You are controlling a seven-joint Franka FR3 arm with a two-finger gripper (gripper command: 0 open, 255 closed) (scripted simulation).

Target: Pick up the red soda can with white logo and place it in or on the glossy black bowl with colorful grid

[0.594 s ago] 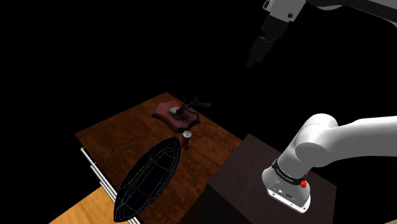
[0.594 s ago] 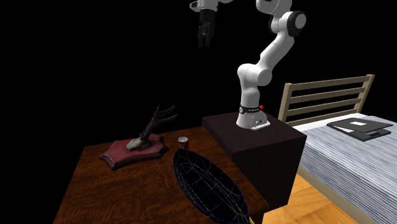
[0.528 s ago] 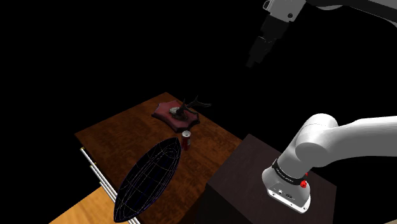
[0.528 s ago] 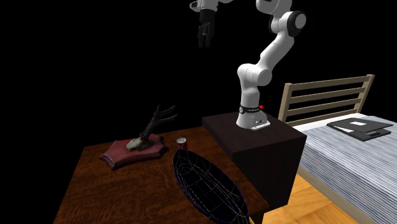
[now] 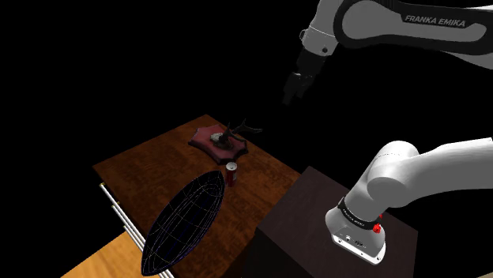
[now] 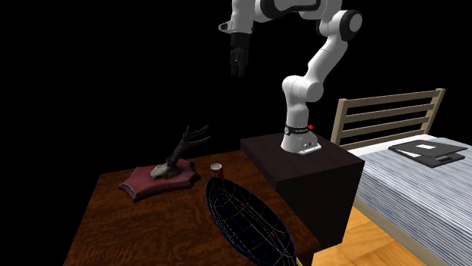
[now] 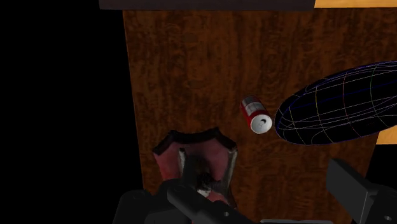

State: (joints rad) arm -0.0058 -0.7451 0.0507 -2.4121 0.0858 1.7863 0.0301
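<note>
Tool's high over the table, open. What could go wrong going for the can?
The soda can stands right beside the bowl; a finger of the tool may strike its rim.
The antler plaque sits close on the can's other side and could snag.
The bowl seems to overhang the table edge; a bump may tip it.

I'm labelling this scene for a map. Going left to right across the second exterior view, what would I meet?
Antler plaque → red soda can → white arm's base → wooden headboard. The black gridded bowl spans under both the can and the base, so it is left out.
</note>
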